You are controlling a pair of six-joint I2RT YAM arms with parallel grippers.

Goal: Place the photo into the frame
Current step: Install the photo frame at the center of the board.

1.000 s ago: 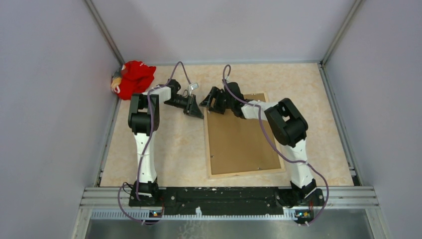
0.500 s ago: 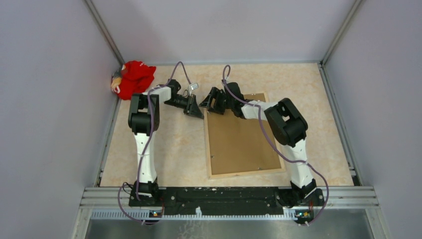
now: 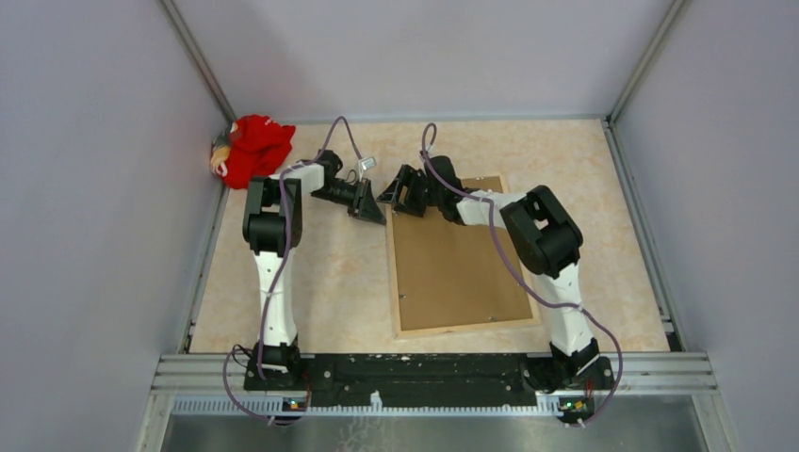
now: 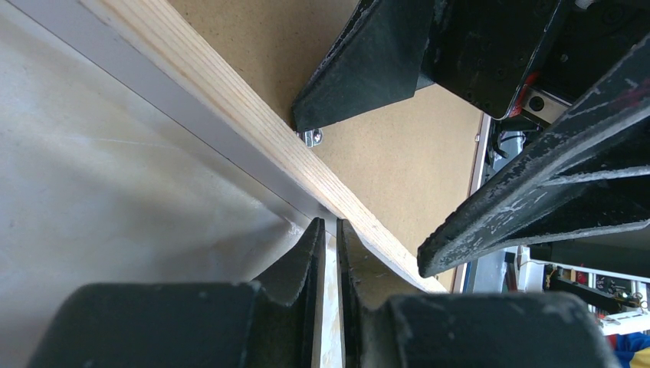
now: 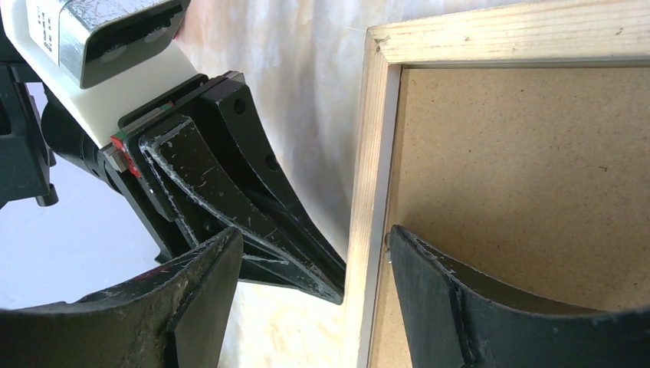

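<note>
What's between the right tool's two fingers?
The wooden side rail of the frame, near a corner. The right wrist view shows one finger outside it, the other over the brown backing board.

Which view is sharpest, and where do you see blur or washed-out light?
Top external: sharp and evenly lit, the thin pale-wood, brown-backed picture frame crisp. Left wrist: the black left gripper blurs up close; the frame's wood grain is sharp. Right wrist: the pale marbled table bleaches almost white.

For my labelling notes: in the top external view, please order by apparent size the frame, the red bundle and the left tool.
1. The frame, by far the largest.
2. The red bundle.
3. The left tool, smaller, though it may sit nearer the camera.
</note>
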